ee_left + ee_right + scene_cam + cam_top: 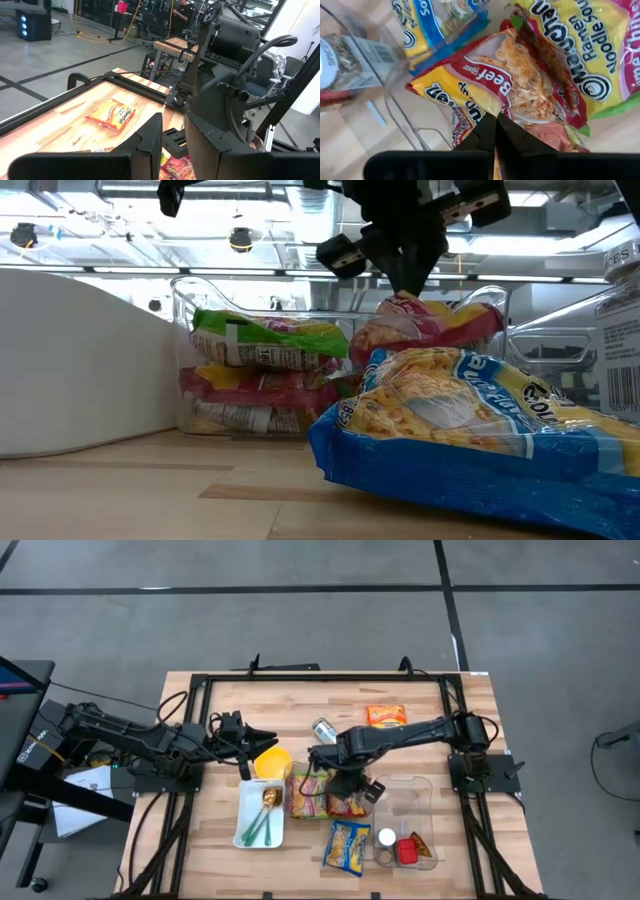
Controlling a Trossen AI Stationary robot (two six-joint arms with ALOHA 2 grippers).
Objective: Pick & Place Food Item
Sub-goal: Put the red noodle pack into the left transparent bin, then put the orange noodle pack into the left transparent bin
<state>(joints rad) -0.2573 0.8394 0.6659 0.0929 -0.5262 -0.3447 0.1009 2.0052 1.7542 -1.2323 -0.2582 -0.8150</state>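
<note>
Several ramen packets lie piled mid-table behind a clear bin wall (185, 340): a green one (270, 340) and, on top, a red beef one (485, 85). My right gripper (495, 122) points steeply down over this pile (345, 785) and is shut on the red packet (430, 320). A blue-and-yellow noodle packet (348, 845) lies flat on the wood nearer the table's near edge. My left gripper (268, 732) hangs level left of the pile, above a yellow bowl (272, 762). Its fingers (150, 137) stand slightly apart with nothing between them. My right gripper pinches the red beef packet by one edge (492, 107) between its two shut fingertips, coming from above and pointing steeply down. In the low view the packet rises to a peak (402, 302) under the fingers. The rest of it rests on the packets below.
A white tray (243, 802) with utensils sits left of the pile. A clear bin (420, 790) with a spice jar (386, 837) and a red item stands right of it. An orange packet (386, 715) and a can (323, 730) lie farther back.
</note>
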